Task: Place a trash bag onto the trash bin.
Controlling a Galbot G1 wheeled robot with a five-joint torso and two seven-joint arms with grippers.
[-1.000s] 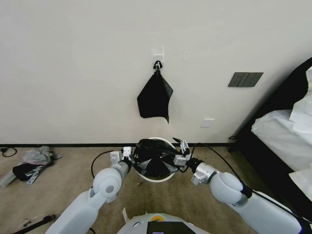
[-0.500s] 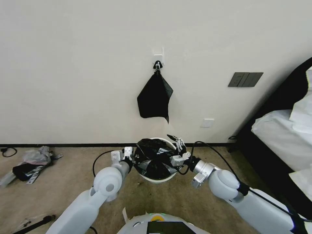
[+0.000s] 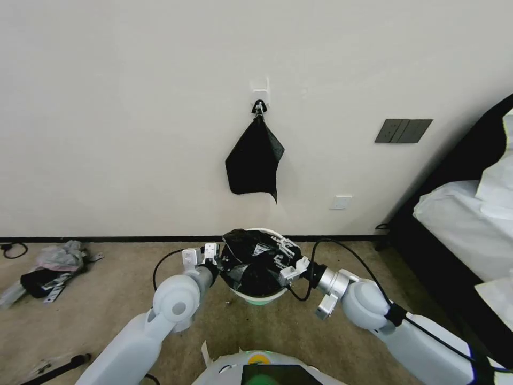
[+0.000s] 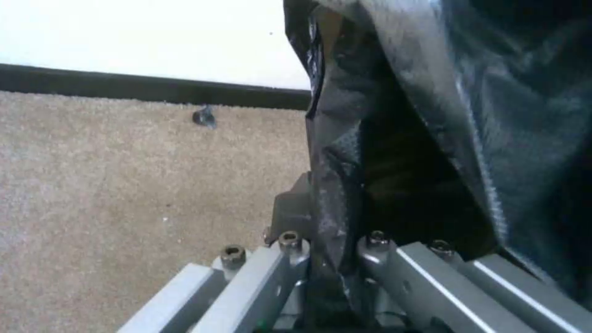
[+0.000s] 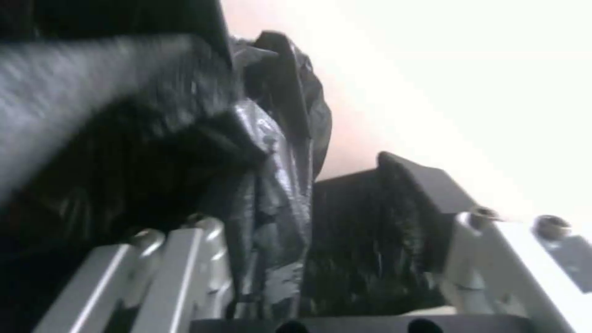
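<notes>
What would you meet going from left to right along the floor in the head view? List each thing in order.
Pile of clutter → left pincer → trash bag in the trash bin → right pincer → bed.

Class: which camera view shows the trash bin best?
The head view: the trash bin shows its cream rim and front wall beneath the trash bag. Both wrist views show bag film close up, with no clear bin surface.

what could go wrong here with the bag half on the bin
The left gripper pinches only a thin fold of the trash bag, so the film may slip or tear. The right gripper is closing against crumpled film at the trash bin rim and might snag it. The light bin could tip.
</notes>
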